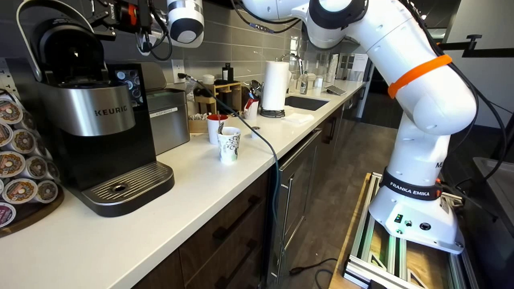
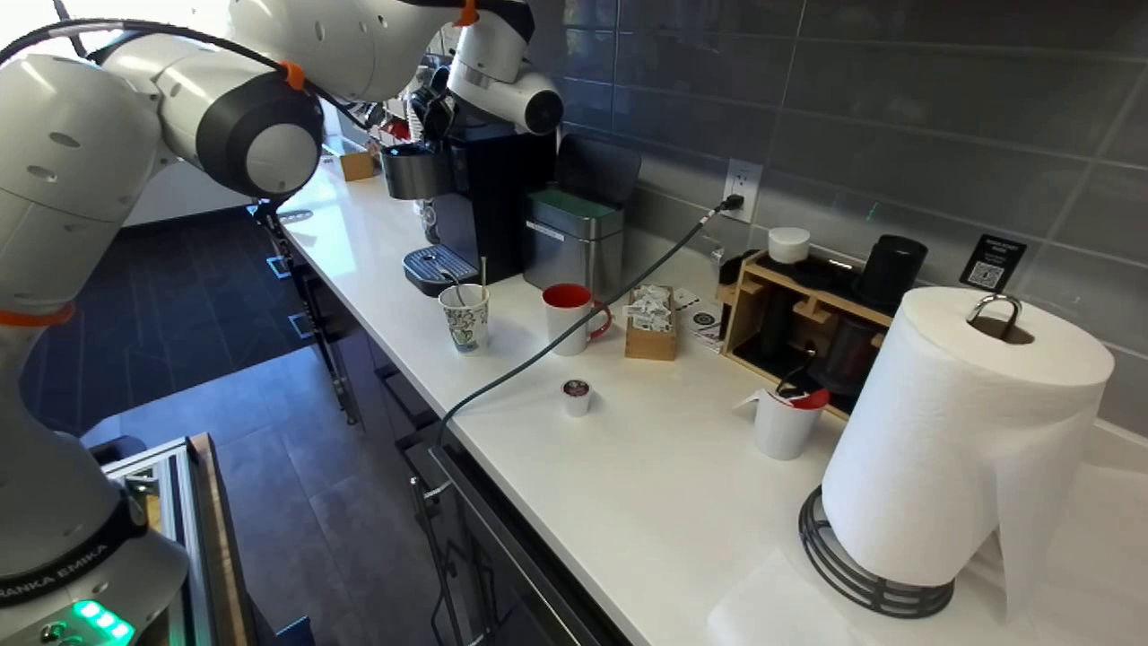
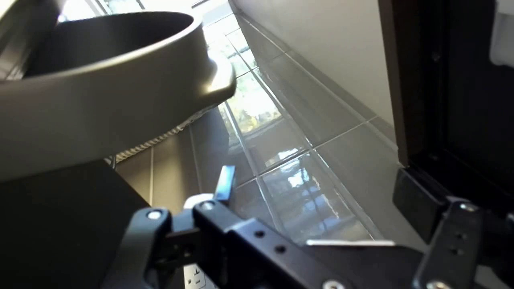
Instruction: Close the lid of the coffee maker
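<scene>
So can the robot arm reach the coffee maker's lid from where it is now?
Probably yes: the lid stands tipped open, the end effector looks close to it with jaws apart, and nothing seems to block the way. I can't tell exactly how wide the gap is.

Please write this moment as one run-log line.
coffee maker: lid raised | gripper: open, near lid, holding nothing | closing: not done

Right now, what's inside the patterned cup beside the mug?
A dark utensil and a thin pale stick stand in the patterned cup, poking above its rim. Its walls cover whatever is lower down.
</scene>
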Motion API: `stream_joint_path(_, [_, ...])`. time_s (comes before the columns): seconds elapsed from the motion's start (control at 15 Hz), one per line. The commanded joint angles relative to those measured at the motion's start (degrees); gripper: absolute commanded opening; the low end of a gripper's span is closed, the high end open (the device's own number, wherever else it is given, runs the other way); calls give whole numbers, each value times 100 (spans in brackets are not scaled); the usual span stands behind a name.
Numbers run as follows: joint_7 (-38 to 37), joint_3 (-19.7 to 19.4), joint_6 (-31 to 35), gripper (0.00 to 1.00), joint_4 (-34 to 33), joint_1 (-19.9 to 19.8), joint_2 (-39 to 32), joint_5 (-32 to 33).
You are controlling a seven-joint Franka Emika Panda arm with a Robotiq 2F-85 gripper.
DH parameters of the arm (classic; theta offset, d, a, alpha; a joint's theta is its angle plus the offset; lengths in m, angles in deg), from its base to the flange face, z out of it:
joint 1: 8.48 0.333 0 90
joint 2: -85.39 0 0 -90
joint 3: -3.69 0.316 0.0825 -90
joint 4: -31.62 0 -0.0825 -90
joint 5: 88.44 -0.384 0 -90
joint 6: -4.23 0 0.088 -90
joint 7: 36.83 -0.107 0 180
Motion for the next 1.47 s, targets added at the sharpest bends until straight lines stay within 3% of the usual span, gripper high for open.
stream_joint_path(0.0, [236, -640, 53, 100, 51, 429, 111, -135])
stream_joint_path(0.33, [-211, -952, -148, 100, 79, 606, 127, -41])
stream_joint_path(0.87, [-1457, -1094, -2441, 100, 20, 314, 28, -11])
stream_joint_path(1.4, [-1709, -1286, -3014, 100, 510, 296, 311, 6])
